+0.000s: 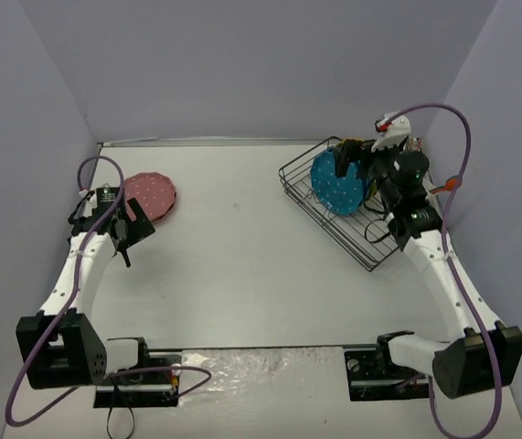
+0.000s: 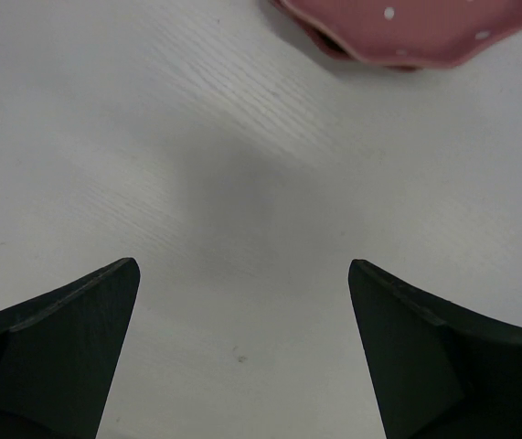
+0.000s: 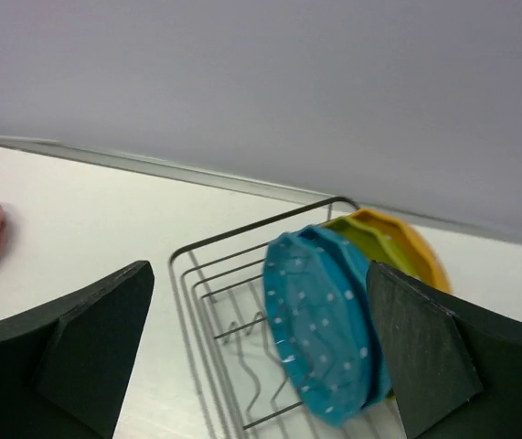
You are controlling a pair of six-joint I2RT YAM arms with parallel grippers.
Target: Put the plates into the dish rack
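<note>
Plates [image 3: 370,240] stand on edge in the dish rack [image 3: 207,274], the blue plate [image 3: 320,329] in front of a green and an orange one. Just above the rack hangs the right claw [image 3: 256,265], jaws wide and gripping nothing. The blue plate looks tilted, so a finger brushing it on withdrawal could topple it. Far left of the rack lies the pink plate [image 1: 151,195], flat on the table, with the left claw [image 2: 242,270] wide open just beside it.

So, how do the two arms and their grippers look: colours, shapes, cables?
The left arm and right arm have white links, black joints and black blocks at the base. A purple cable loops along each. The left gripper and right gripper have dark, wedge-shaped fingers. Small red-orange tags sit near the right wrist.
</note>
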